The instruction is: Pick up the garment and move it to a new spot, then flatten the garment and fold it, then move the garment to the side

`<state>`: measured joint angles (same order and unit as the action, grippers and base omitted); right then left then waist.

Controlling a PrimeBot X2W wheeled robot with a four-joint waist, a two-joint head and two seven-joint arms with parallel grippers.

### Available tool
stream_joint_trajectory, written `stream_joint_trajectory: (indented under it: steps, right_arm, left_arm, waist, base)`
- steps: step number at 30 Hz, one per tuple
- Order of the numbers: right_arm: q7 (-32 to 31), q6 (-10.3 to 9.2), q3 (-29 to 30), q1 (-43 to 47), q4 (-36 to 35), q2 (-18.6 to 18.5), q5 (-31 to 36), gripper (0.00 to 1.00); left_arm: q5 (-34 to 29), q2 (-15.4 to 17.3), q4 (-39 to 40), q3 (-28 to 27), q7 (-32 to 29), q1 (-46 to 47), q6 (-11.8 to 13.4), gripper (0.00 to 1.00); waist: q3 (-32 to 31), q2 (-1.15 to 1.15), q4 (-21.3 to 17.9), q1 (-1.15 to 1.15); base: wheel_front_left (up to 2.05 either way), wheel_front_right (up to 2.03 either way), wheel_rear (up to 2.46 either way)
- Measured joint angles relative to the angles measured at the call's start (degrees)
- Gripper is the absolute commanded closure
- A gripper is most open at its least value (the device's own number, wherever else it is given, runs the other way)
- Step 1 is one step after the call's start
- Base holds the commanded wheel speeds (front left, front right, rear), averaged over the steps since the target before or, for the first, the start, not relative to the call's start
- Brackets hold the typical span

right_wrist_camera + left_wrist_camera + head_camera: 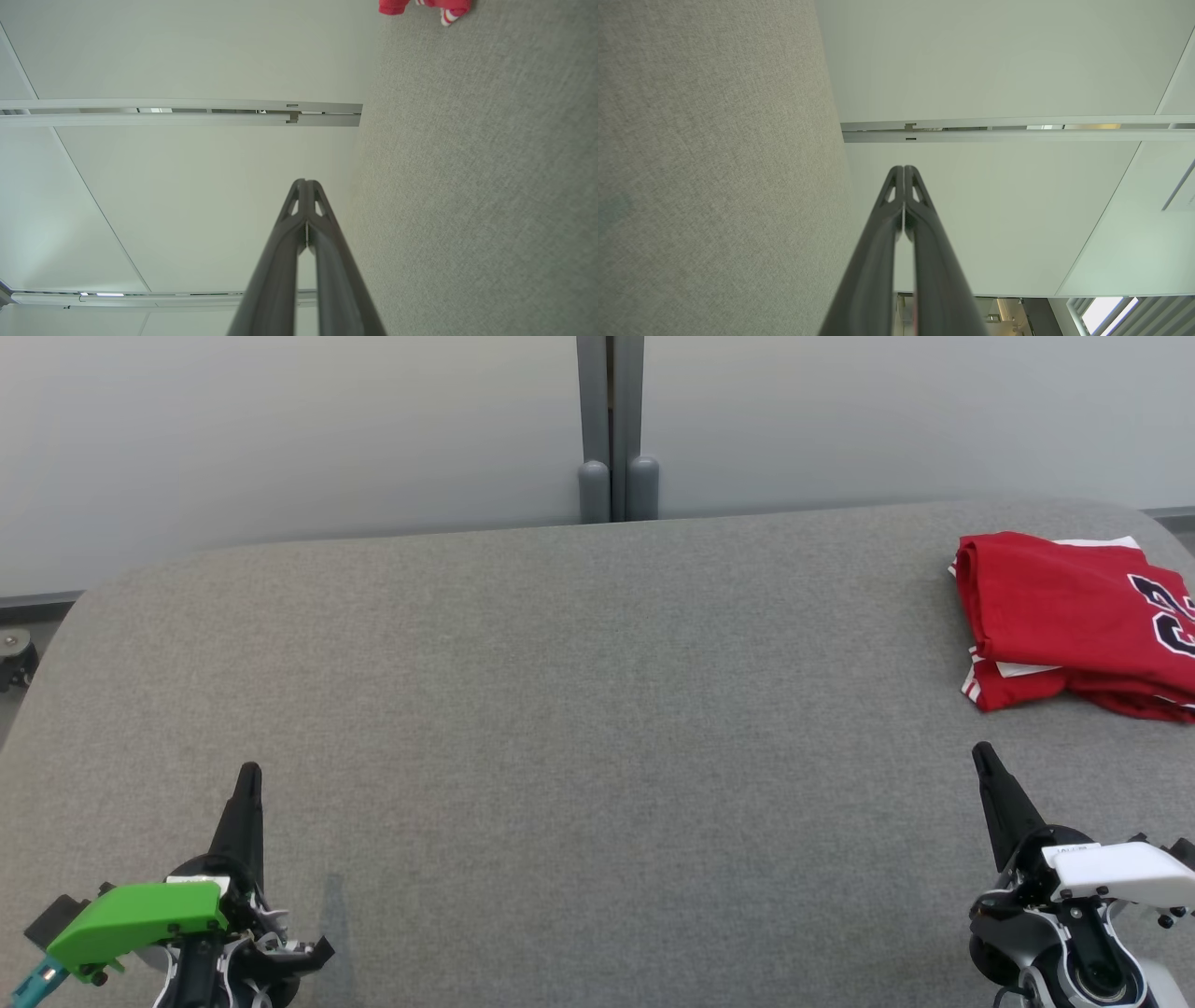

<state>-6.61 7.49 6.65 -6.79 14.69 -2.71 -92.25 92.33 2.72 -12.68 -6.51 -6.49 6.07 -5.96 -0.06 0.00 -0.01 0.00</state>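
Left gripper [249,773]: low at the near left of the table, green cover on its wrist. The two dark fingers are pressed together to a single point with nothing between them. The left wrist view agrees: the tips meet, with only a thin slit further down the fingers. They point away from the robot, over grey fabric.

Right gripper [980,752]: near right, white cover on the wrist. Its fingers are likewise closed tip to tip and carry nothing. It leans slightly toward the left of the head view.

Table [597,709]: broad, covered in grey woven cloth, far corners rounded.

Garment [1064,616]: red jersey with white trim, folded into a rough rectangle. It lies flat at the far right of the table, beyond the right gripper and apart from it. The dark print outlined in white on top is probably a numeral, but the picture's edge cuts it off. A lower layer with red-and-white striped trim juts out on the near side.

Beyond the table: pale wall panels [280,429] with a grey post [611,429] where two meet. A small caster wheel [14,658] sits off the table's left edge.
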Motion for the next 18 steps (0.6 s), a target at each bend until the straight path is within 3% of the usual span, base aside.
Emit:
stream_joint_trajectory:
  steps: [18]
  right_arm:
    - [0.0, 0.0, 0.0, 0.0, 0.0, -0.01, 0.0, 1.0]
  left_arm:
    - [0.0, 0.0, 0.0, -0.01, -0.01, 0.0, 0.0, 1.0]
  waist:
    - [0.0, 0.0, 0.0, 0.0]
  base:
    - [0.0, 0.0, 0.0]
